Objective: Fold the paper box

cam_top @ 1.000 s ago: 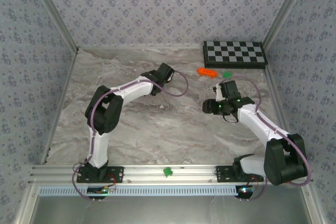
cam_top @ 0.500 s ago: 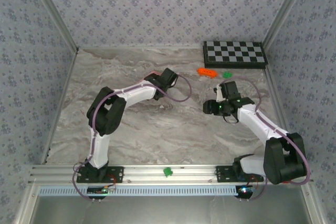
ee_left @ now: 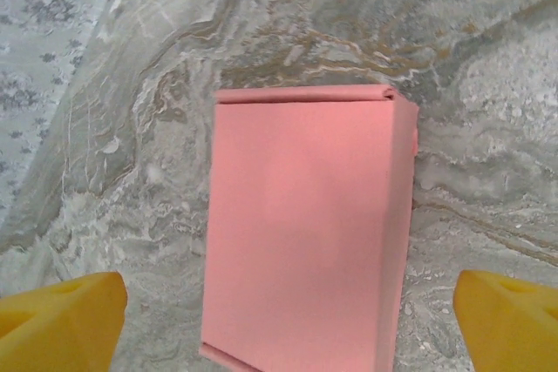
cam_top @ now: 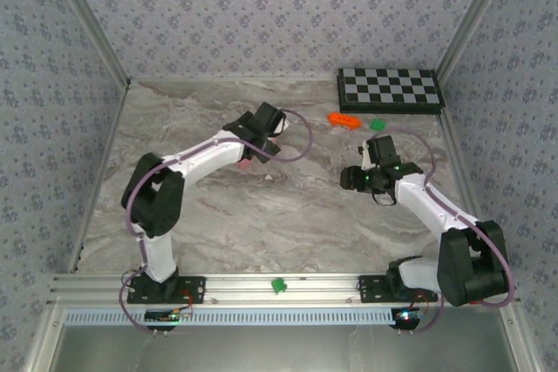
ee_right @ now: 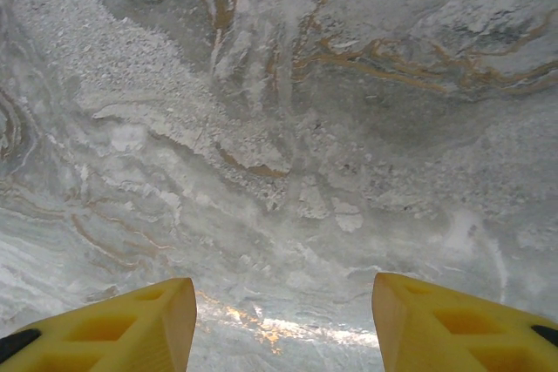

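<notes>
Well, the paper box (ee_left: 305,233) lies flat on the table (cam_top: 296,215), near the middle, right under the left claw (ee_left: 288,307). The left claw is wide open. Its two yellow fingers (ee_left: 61,320) stand far out on each side of the box and do not touch it. I think it is open like that so the box can rest by itself. The box looks like a closed, flat pink block with a fold along its far edge, so the folding seems done or nearly done.

The right claw (ee_right: 283,311) hangs over bare table, off to the right of the box. It is partly open and holds nothing. I think it waits there to keep out of the way.

Counting now: one paper box, two arms, two claws. At the far right of the table lie one checkerboard (cam_top: 392,91), one orange block (cam_top: 343,118) and one small green piece (cam_top: 377,124) beside it. A second green piece (cam_top: 279,285) sits on the metal rail (cam_top: 227,285) between the arm bases.
</notes>
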Action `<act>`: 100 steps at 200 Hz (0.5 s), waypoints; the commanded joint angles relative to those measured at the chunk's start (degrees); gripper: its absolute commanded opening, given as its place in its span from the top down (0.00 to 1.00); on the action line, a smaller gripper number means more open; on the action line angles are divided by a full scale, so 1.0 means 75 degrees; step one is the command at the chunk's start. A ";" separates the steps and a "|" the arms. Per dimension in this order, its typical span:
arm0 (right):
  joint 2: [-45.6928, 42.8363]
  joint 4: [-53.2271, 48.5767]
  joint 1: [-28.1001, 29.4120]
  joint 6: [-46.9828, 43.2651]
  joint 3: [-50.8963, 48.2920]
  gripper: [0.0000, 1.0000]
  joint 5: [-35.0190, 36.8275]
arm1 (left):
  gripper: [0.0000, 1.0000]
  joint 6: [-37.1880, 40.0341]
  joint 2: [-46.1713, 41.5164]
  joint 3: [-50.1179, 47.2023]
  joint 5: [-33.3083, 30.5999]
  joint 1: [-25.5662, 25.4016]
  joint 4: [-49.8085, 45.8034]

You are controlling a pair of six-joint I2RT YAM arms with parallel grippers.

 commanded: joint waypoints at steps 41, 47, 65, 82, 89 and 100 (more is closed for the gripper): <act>-0.0686 -0.0108 -0.0240 0.0476 -0.0190 0.42 0.1951 | 0.03 -0.2250 -0.1772 -0.1288 0.0711 0.1380 0.0158; -0.0738 -0.0068 -0.0271 0.0532 -0.0226 0.43 0.2175 | 0.03 -0.2469 -0.1932 -0.1478 0.0727 0.1534 0.0243; -0.0794 -0.0095 -0.0418 0.0739 -0.0261 0.43 0.2936 | 0.03 -0.2941 -0.2400 -0.2028 0.0760 0.1945 0.0466; -0.0802 -0.0104 -0.0541 0.0819 -0.0253 0.42 0.3503 | 0.03 -0.3387 -0.2758 -0.2476 0.0601 0.2255 0.0681; -0.0820 -0.0050 -0.0604 0.0811 -0.0276 0.43 0.3678 | 0.03 -0.3534 -0.2924 -0.2668 0.0518 0.2372 0.0778; -0.0839 0.0110 -0.0706 0.0797 -0.0334 0.42 0.3863 | 0.03 -0.3696 -0.3154 -0.2961 0.0438 0.2548 0.0883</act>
